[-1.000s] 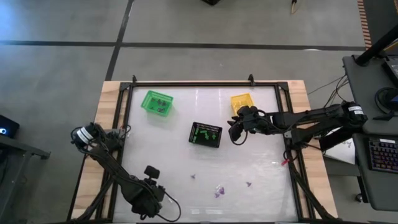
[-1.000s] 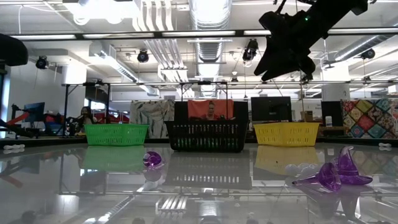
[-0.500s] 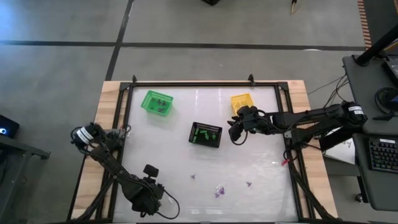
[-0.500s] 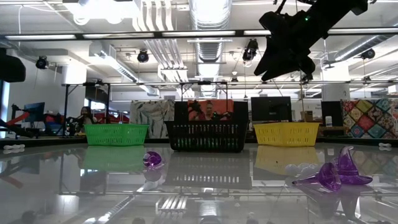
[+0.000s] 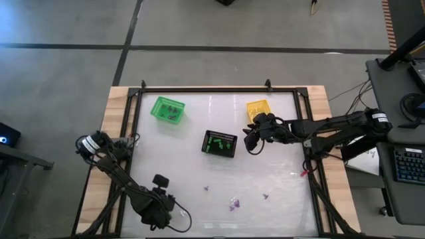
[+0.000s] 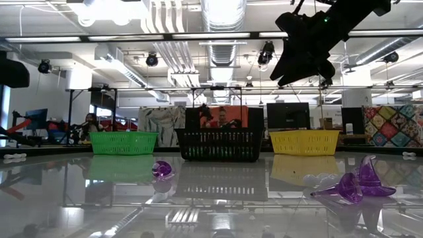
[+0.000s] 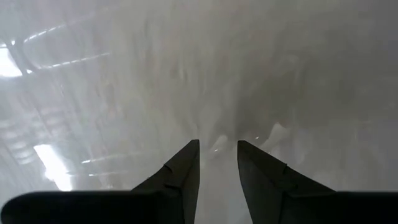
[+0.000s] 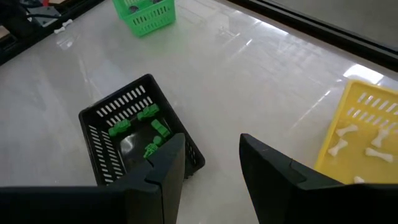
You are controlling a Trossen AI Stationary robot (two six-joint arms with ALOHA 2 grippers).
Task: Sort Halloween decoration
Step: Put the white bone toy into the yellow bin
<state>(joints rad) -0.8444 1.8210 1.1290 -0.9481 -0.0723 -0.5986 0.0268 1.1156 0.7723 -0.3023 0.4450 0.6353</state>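
Observation:
Small purple trinkets lie on the white table near its front edge (image 5: 233, 202), (image 5: 207, 188), (image 5: 265, 196); the low view shows them resting on the tabletop (image 6: 162, 170), (image 6: 357, 186). Green trinkets (image 8: 140, 127) lie in the black basket (image 5: 220, 143), white bone-shaped ones (image 8: 357, 146) in the yellow basket (image 5: 257, 108). My left gripper (image 7: 217, 148) points down, open, over bare table at the near left (image 5: 157, 211). My right gripper (image 8: 210, 149) hangs open above the table between the black and yellow baskets (image 5: 254, 137), with nothing between its fingers.
A green basket (image 5: 167, 109) holding a few dark pieces stands at the far left. A black frame (image 5: 219, 88) runs around the tabletop. Bare table lies between the baskets and the purple trinkets. People show in the room behind (image 6: 223, 118).

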